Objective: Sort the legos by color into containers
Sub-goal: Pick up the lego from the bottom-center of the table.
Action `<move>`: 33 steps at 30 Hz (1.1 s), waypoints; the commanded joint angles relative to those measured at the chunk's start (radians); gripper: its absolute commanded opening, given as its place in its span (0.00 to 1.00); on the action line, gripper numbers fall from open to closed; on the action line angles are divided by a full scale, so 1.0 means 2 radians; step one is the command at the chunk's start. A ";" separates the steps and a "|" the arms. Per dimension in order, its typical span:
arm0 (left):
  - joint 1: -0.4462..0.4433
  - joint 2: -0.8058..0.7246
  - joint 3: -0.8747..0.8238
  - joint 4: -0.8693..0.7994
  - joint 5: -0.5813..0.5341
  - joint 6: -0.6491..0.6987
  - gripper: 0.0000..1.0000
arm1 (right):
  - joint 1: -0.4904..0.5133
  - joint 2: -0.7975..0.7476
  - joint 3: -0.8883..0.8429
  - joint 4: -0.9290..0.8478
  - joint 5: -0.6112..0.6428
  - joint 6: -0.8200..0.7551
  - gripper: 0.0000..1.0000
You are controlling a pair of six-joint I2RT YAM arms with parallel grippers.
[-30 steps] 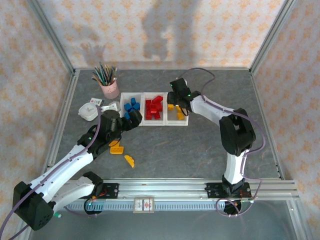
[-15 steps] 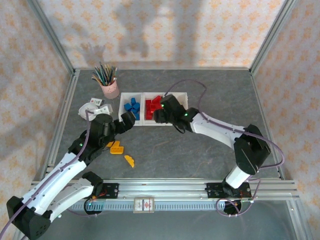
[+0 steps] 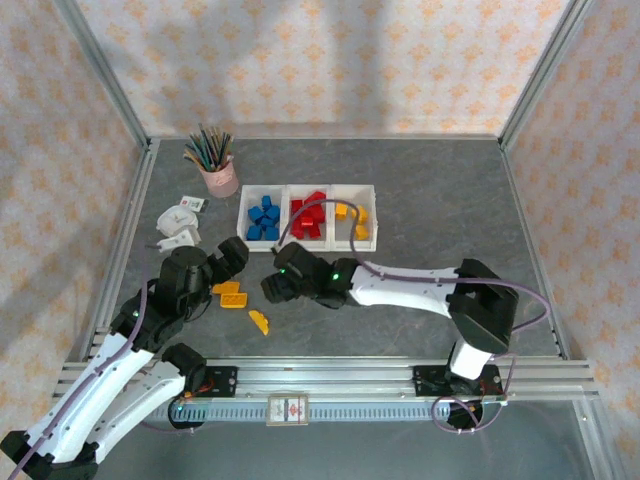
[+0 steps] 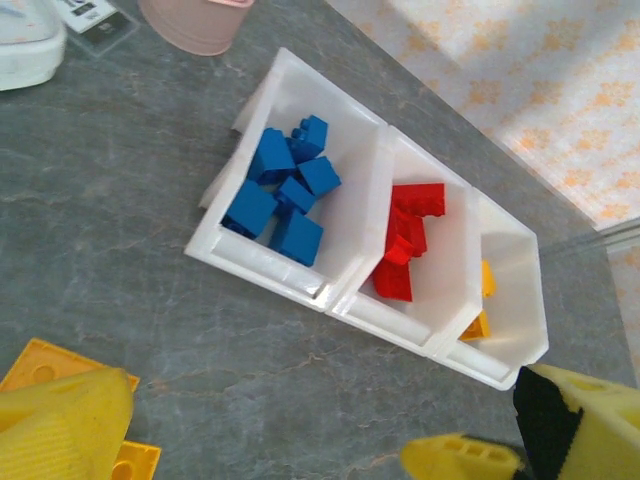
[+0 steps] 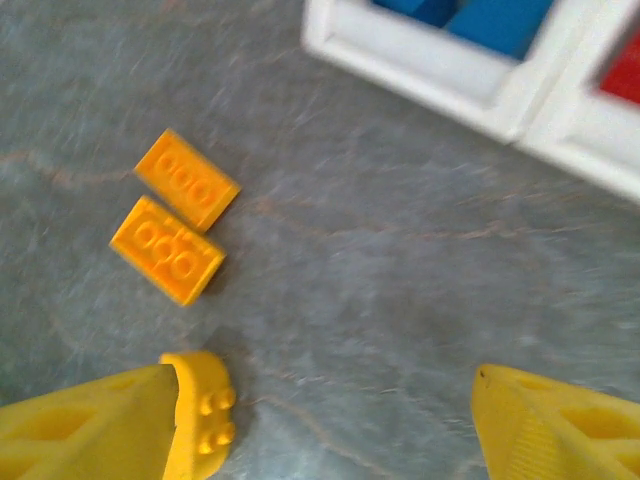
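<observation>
The right arm's yellow fingers (image 5: 85,425), wide apart and empty, hover above the grey stone-look bench (image 5: 400,300) beside a small curved yellow plastic brick (image 5: 200,415) (two flat yellow bricks (image 5: 187,180) lie near), so centring over it before closing seems wisest.

pink cup (image 4: 195,18) cropped, wedge brick (image 5: 203,430) cropped

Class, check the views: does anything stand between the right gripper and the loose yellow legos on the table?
Nothing visible does. Bare table separates the open right gripper from the two flat yellow legos; the curved yellow lego lies just beside one finger.
</observation>
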 commanded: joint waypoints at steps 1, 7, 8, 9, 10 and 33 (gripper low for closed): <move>0.003 -0.012 0.002 -0.052 -0.031 -0.023 0.99 | 0.021 0.023 0.006 0.028 -0.019 0.005 0.78; 0.003 -0.035 0.002 -0.089 -0.056 -0.044 0.99 | 0.057 0.063 0.018 0.036 -0.022 -0.003 0.81; 0.003 -0.039 0.003 -0.091 -0.056 -0.048 0.99 | 0.060 0.073 0.026 0.031 -0.018 0.002 0.81; 0.003 -0.043 0.002 -0.091 -0.055 -0.050 0.99 | 0.063 0.082 0.032 0.028 -0.010 0.005 0.80; 0.003 -0.048 0.000 -0.089 -0.056 -0.051 0.99 | 0.065 0.091 0.037 0.026 -0.004 0.006 0.79; 0.003 -0.040 -0.014 -0.063 -0.043 -0.049 0.99 | 0.069 0.161 0.083 0.003 0.037 -0.004 0.22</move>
